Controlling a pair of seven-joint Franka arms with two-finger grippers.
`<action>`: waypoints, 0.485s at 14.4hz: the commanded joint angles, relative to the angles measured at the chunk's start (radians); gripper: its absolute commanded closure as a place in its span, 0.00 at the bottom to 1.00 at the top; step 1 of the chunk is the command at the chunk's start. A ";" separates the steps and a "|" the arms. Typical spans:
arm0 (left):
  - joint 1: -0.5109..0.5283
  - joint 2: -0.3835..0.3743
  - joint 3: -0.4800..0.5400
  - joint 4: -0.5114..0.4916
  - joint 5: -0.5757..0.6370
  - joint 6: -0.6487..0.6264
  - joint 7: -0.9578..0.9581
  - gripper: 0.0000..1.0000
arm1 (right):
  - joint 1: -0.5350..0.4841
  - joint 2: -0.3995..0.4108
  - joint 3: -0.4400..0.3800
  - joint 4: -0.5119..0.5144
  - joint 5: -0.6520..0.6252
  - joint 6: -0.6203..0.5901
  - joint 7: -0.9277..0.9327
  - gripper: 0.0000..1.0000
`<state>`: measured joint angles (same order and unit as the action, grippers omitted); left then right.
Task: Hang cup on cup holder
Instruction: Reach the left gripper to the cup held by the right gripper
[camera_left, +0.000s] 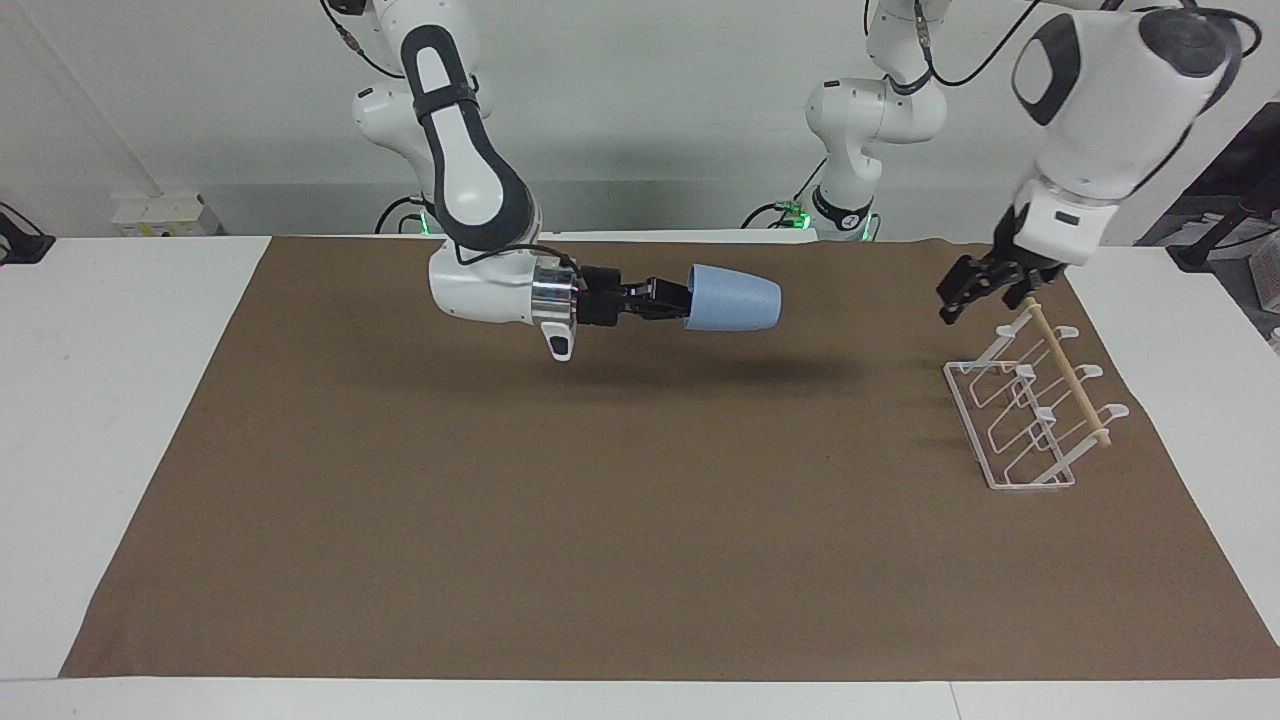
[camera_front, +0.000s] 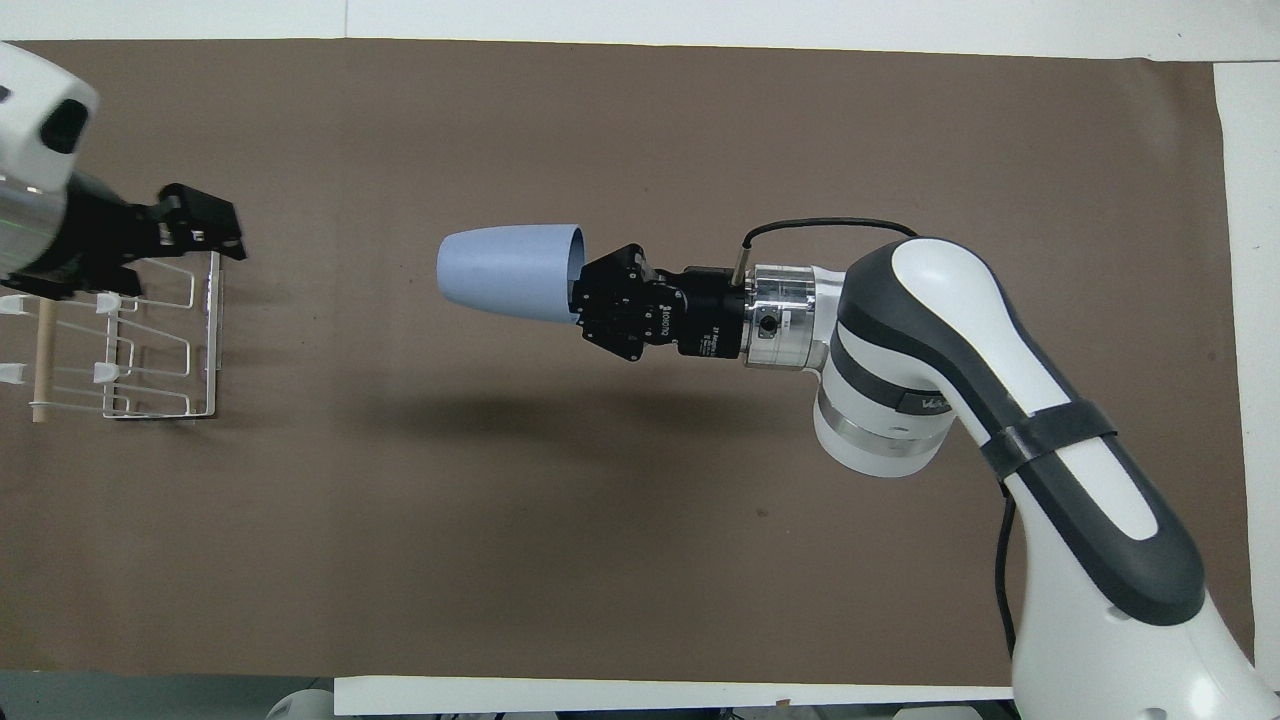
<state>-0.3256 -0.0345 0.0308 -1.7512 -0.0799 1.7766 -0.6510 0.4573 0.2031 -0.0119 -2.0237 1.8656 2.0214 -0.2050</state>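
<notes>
I count one cup (camera_left: 733, 298) | one cup holder (camera_left: 1030, 405) | right gripper (camera_left: 678, 299) clamped on cup's rim, midair | left gripper (camera_left: 975, 292) wide open, holding nothing, over holder

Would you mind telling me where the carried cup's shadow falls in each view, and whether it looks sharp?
Facing view: the cup, held in the right gripper, casts a soft-edged shadow on the brown mat beneath it. Overhead view: the blurry shadow lies nearer the robots than the cup.

Plain pale wall (camera_left: 650, 90); white table (camera_left: 100, 400) under a brown mat (camera_left: 600, 520); soft, even light
</notes>
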 joint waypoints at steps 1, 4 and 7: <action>-0.029 -0.025 0.011 -0.030 -0.108 0.101 -0.329 0.00 | 0.000 -0.002 0.000 -0.009 -0.066 0.014 -0.016 1.00; -0.121 0.011 0.009 -0.028 -0.118 0.240 -0.716 0.00 | -0.002 -0.002 0.000 -0.012 -0.079 0.013 -0.014 1.00; -0.155 0.042 0.009 -0.008 -0.236 0.264 -0.886 0.00 | -0.002 -0.002 0.000 -0.010 -0.105 0.017 -0.014 1.00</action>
<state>-0.4588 -0.0119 0.0256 -1.7614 -0.2446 2.0105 -1.4381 0.4597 0.2112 -0.0148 -2.0249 1.7871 2.0276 -0.2074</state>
